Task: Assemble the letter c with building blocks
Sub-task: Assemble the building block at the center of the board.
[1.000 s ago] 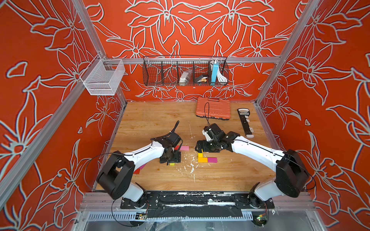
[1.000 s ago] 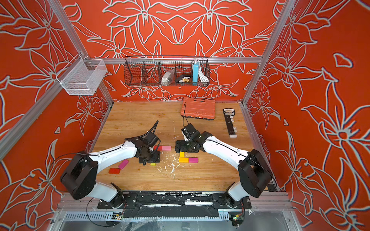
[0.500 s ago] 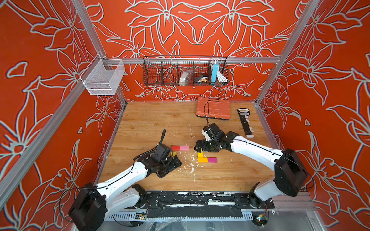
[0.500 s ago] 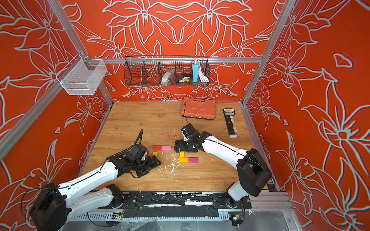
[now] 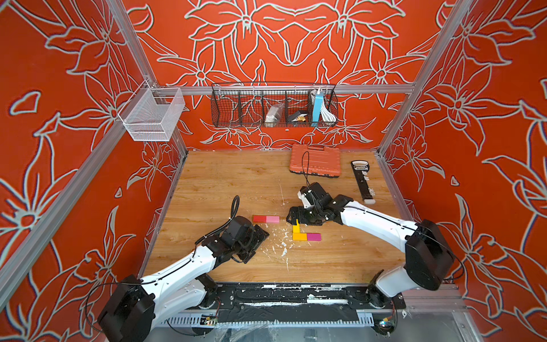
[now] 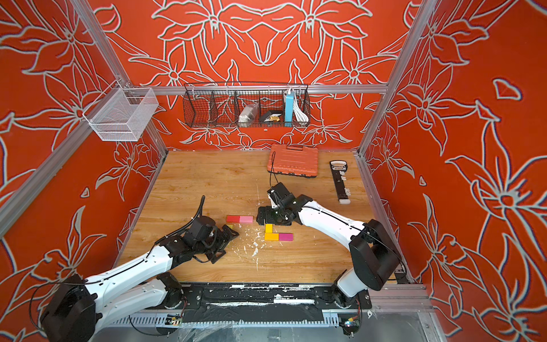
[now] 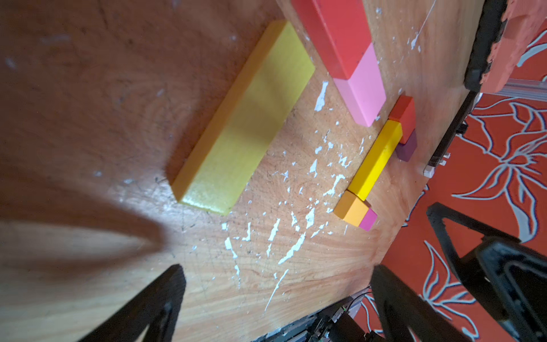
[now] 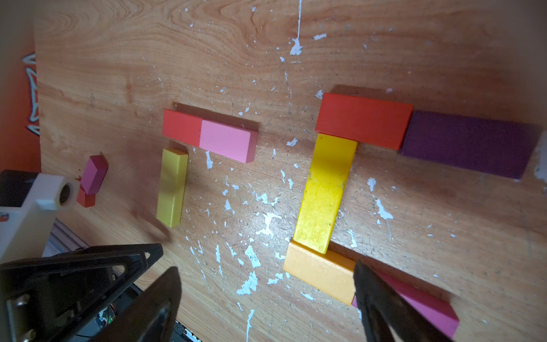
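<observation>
Two groups of building blocks lie mid-table. One has a red block and a purple block in a row, a yellow bar down from the red, then orange and magenta. My right gripper hangs open over the red and purple end, hiding it in both top views. To its left lie a red block and a pink block, with a second yellow bar beside them. My left gripper is open and empty, just in front of that bar.
A magenta block and a small red block lie apart at the table's left. An orange ribbed case and a black bar tool sit at the back right. White flecks dot the wood between the groups.
The left arm pulled back toward the table's front, away from the red and pink pair, and its jaws opened wider. The right arm stayed put.
</observation>
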Tool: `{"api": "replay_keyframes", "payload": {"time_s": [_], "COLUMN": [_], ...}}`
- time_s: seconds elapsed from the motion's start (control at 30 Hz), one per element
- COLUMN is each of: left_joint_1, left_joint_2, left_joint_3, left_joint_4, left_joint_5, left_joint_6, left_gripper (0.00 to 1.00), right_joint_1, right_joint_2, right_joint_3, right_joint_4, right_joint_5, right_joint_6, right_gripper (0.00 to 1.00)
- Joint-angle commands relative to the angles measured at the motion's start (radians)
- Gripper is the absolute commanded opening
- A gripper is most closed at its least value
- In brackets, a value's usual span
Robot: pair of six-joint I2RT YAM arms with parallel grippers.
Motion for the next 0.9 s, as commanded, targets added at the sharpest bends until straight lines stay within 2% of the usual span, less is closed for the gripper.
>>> {"api": "replay_keyframes", "payload": {"time_s": [0.0,0.87], "left_joint_1": [-0.005,0.024], "left_joint_2": [0.002,0.126], "left_joint_3": [0.005,0.009], "left_joint_4": [0.033,0.097], "left_joint_5": [-0.044,-0.054], "left_joint_6": [-0.042,-0.026], "left_gripper": [0.98,0.98], "right_joint_1": [-0.004,-0.004], "right_joint_2": [0.007,0.008], "right_joint_3": [-0.005,-0.005], "right_joint_4": [0.0,-0.001], "right_joint_5": [0.0,0.005], "right_joint_6": [0.008,0.004], "right_gripper": [0.93,0.93]}}
